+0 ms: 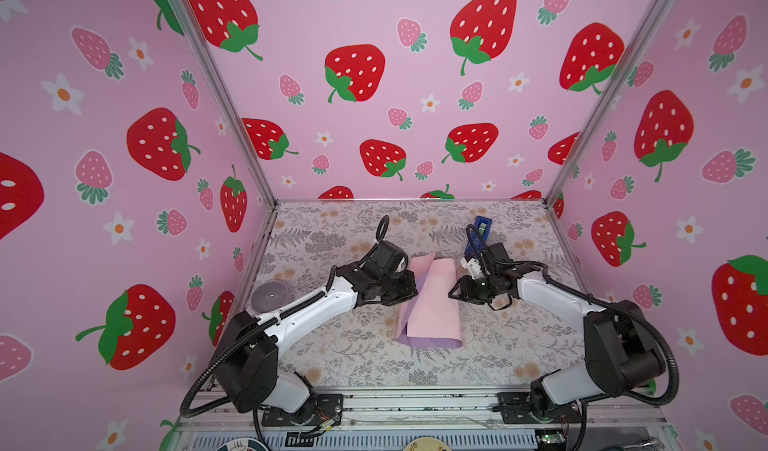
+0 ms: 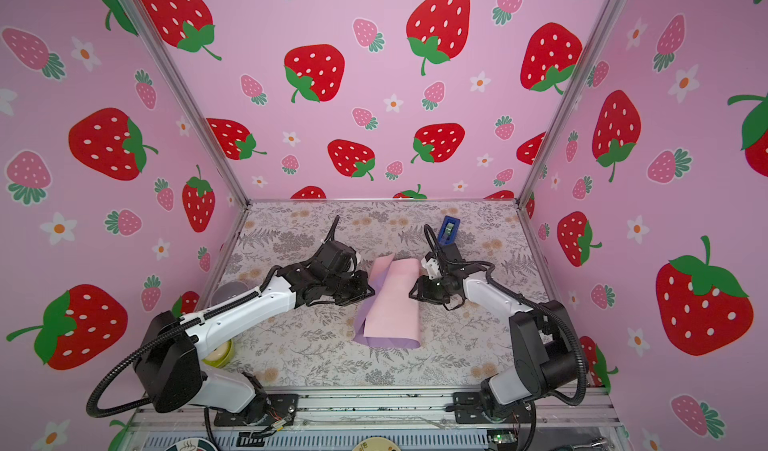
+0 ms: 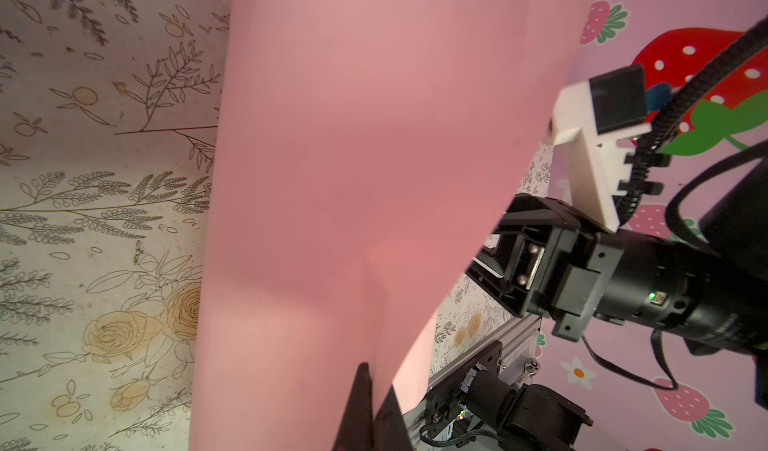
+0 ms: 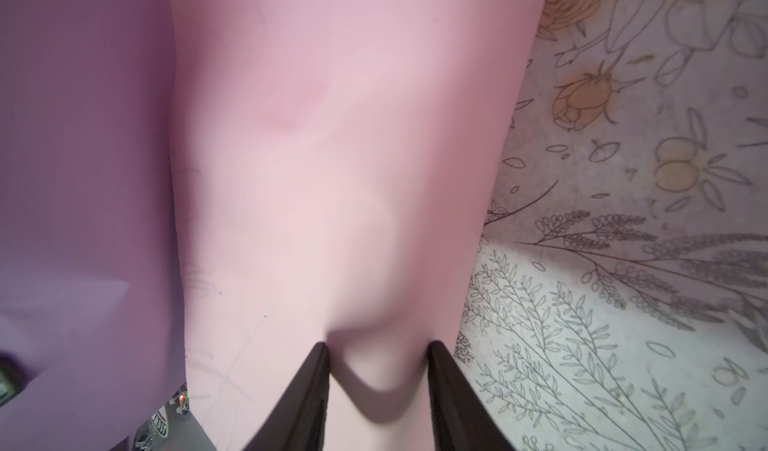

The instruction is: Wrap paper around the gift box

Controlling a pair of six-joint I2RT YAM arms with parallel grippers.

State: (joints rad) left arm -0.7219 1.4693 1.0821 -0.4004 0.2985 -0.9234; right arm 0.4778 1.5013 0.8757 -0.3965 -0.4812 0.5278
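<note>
The paper (image 1: 432, 307) (image 2: 392, 303) lies mid-table, folded over into a loose tube with its pale pink face outward. Its lilac face (image 1: 428, 342) shows along the near and left edges. The gift box is hidden; none of the views shows it. My left gripper (image 1: 409, 294) (image 3: 376, 382) is at the paper's left side, shut on a raised edge of the sheet. My right gripper (image 1: 453, 293) (image 4: 378, 345) is at the right side. Its jaws stand partly apart, and its fingertips (image 4: 322, 357) dent the pink paper (image 4: 332, 178) that bulges between them.
A blue tape dispenser (image 1: 482, 226) (image 2: 449, 228) stands behind the right arm near the back. A clear bowl (image 1: 270, 295) sits at the left table edge beside the left arm, with a yellowish container (image 2: 218, 353) nearer the front. Strawberry-print walls close in the floral table (image 1: 332, 345).
</note>
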